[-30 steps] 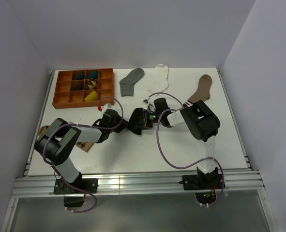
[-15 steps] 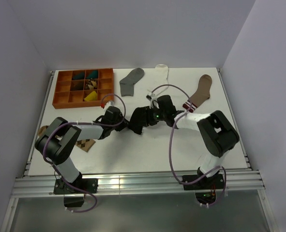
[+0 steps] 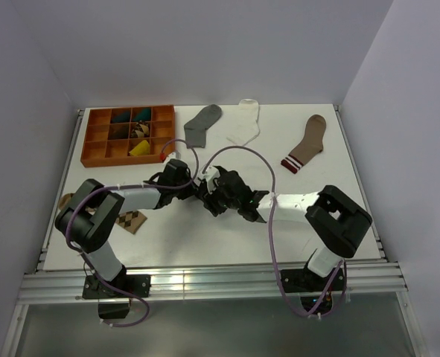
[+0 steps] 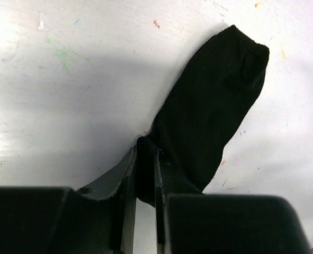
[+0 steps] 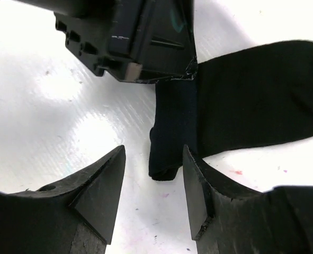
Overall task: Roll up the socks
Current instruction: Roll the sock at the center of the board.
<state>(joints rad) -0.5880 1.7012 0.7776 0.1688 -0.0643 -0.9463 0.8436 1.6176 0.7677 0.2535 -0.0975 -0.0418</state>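
Observation:
The black sock (image 4: 214,100) lies flat on the white table, its far end stretching up and right in the left wrist view. My left gripper (image 4: 145,161) is shut on the sock's near, bunched end. My right gripper (image 5: 152,156) is open, just short of a rolled edge of the same black sock (image 5: 169,132), and touches nothing. The left gripper's fingers (image 5: 140,37) sit right behind that edge. From above, both grippers (image 3: 197,187) (image 3: 216,197) meet mid-table and hide most of the black sock. A grey sock (image 3: 202,124) and a white sock (image 3: 246,126) lie flat at the back.
An orange compartment tray (image 3: 94,154) with small items stands at the back left. A brown sock with a striped cuff (image 3: 305,145) lies at the back right. A tan diamond-patterned sock (image 3: 134,221) lies under the left arm's elbow.
My right gripper has opened and let go of the black sock, and its arm has swung left and nearer, uncovering the white sock. The left gripper keeps its grip and has only turned slightly.

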